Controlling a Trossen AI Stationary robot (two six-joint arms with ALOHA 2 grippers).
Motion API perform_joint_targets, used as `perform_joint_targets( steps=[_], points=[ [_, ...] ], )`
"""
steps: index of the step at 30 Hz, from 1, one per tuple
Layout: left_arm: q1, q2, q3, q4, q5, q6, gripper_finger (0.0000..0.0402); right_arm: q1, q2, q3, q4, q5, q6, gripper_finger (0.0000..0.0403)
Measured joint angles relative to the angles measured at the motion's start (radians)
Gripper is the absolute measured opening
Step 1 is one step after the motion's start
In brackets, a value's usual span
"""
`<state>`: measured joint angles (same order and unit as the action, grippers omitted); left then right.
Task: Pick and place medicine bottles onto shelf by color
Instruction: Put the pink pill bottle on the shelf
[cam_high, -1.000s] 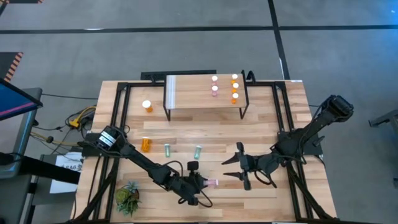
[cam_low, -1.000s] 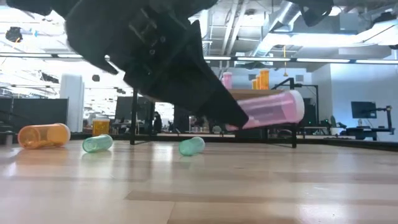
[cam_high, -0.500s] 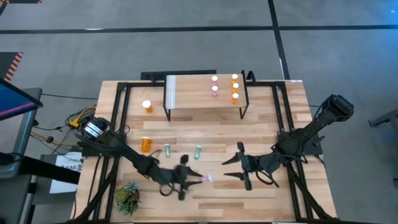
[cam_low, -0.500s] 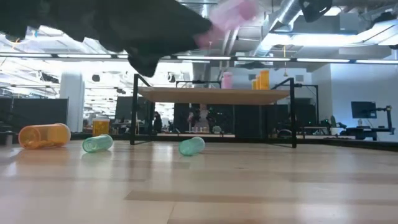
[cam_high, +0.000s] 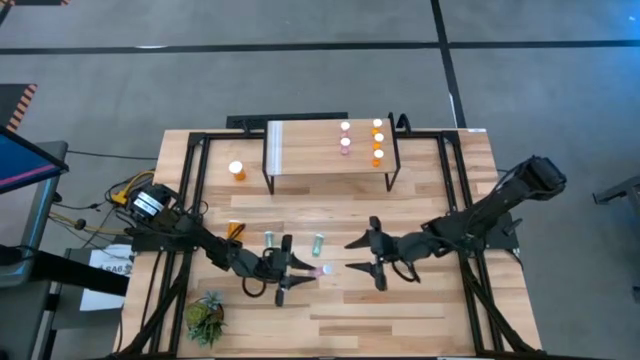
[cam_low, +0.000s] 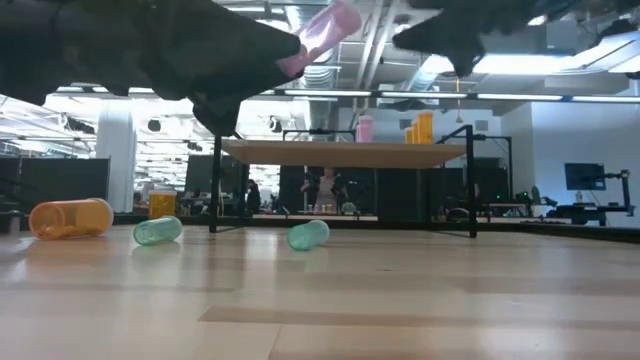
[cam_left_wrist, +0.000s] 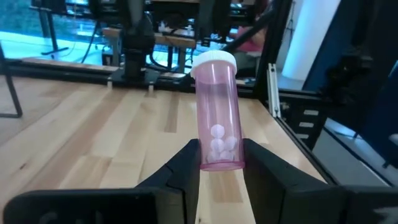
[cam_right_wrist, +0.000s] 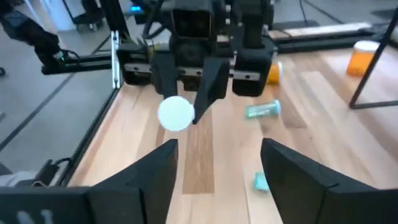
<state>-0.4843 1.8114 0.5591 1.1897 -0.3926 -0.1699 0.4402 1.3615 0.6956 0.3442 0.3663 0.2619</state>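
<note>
Pink bottle (cam_left_wrist: 216, 115): clamped at its base between the fingers of the left gripper (cam_high: 296, 272), lifted clear of the table (cam_high: 430, 310) near its front middle, white cap toward the right arm, apparently offered for a handover.

Right gripper (cam_high: 362, 254): jaws spread wide, empty, facing the cap.

Shelf (cam_high: 310, 160): along the back edge, already carrying pink and orange bottles.

Left wrist view alone shows pills inside; low view shows the lift.
</note>
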Motion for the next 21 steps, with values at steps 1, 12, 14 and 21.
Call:
perform_joint_targets(
  steps=[1,12,14,21],
  points=[
    [0.000,0.000,0.000,-0.003,-0.001,0.003,0.0089,-0.012,0.019,0.005,0.005,-0.017,0.000,0.0256],
    [0.006,0.001,0.000,-0.039,-0.005,-0.015,0.0089,-0.025,0.201,0.147,-0.008,-0.073,-0.027,0.0297],
    [0.006,0.001,0.000,-0.042,-0.004,-0.016,0.0089,-0.026,0.226,0.175,-0.043,-0.073,-0.028,0.0304],
    [0.006,0.001,0.000,-0.067,-0.003,-0.027,0.0089,-0.050,0.295,0.271,-0.120,-0.086,-0.032,0.0323]
  ],
)
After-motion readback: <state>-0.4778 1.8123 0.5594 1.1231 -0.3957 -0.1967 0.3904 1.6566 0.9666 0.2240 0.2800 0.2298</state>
